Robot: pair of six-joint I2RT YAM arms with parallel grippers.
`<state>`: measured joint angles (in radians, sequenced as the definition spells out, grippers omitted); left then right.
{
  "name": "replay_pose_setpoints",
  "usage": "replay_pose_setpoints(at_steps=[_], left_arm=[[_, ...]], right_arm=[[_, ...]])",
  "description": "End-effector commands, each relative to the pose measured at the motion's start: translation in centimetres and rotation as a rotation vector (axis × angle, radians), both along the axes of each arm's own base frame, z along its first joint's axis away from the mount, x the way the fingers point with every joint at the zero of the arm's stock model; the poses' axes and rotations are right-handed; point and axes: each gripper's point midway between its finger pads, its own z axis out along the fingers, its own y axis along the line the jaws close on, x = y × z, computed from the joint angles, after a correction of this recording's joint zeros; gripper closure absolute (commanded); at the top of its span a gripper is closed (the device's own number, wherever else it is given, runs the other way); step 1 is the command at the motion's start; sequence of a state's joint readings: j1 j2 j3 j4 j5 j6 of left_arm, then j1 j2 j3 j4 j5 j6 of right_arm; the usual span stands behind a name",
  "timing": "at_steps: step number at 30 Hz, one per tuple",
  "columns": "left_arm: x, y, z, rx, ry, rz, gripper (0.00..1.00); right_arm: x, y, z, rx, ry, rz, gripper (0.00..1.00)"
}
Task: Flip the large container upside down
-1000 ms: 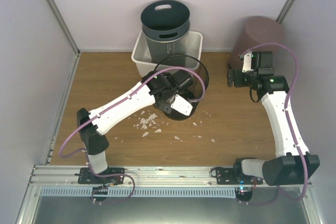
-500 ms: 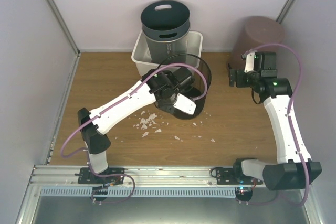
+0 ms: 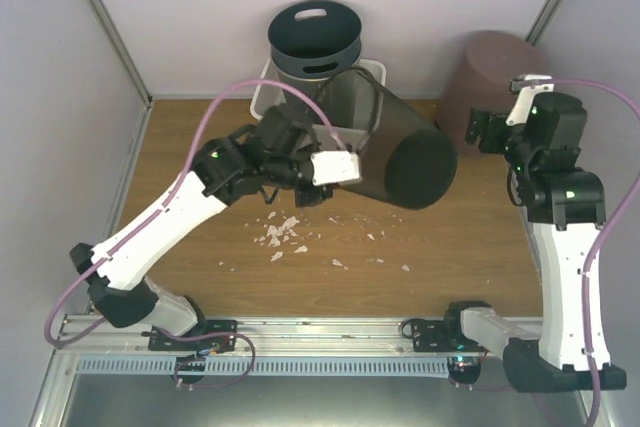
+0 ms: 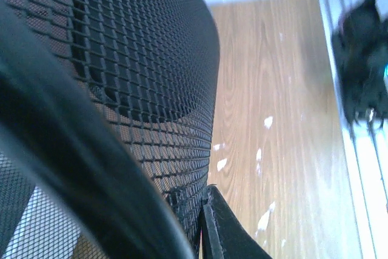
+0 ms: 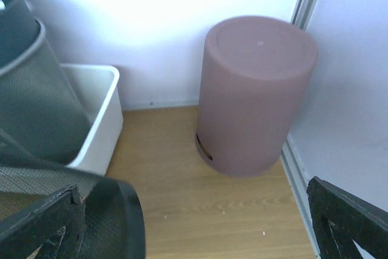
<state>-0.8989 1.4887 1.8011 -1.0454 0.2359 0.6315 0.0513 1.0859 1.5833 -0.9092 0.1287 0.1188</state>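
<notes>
The large container is a black mesh bin (image 3: 395, 147), held off the table and tipped on its side, its dark base (image 3: 420, 169) pointing right and its open mouth facing left. My left gripper (image 3: 320, 154) is shut on the bin's rim. In the left wrist view the mesh wall (image 4: 139, 59) fills the left side, pinched against one black finger (image 4: 227, 228). My right gripper (image 3: 497, 127) hangs open at the right, apart from the bin. In the right wrist view the bin's base (image 5: 118, 216) shows at the lower left, between its wide-apart fingers (image 5: 42, 222).
A grey bin (image 3: 315, 42) stands inside a white tub (image 3: 372, 75) at the back. A brown bin (image 3: 500, 67) sits upside down in the back right corner, also in the right wrist view (image 5: 254, 95). White scraps (image 3: 285, 232) lie on the wooden table.
The left arm has lifted the mesh bin from standing on the table and tipped it onto its side, base to the right. The right arm has risen and drawn back to the right.
</notes>
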Motion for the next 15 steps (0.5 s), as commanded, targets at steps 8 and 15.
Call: replay_pose_setpoints(at_steps=[8, 15], left_arm=[[1.5, -0.5, 10.1, -0.663, 0.219, -0.065, 1.0], [1.4, -1.2, 9.6, -0.838, 0.427, -0.195, 1.0]], right_arm=[[-2.5, -0.4, 4.0, 0.074, -0.07, -0.047, 0.0], [-5.4, -0.7, 7.5, 0.173, -0.157, -0.087, 0.0]])
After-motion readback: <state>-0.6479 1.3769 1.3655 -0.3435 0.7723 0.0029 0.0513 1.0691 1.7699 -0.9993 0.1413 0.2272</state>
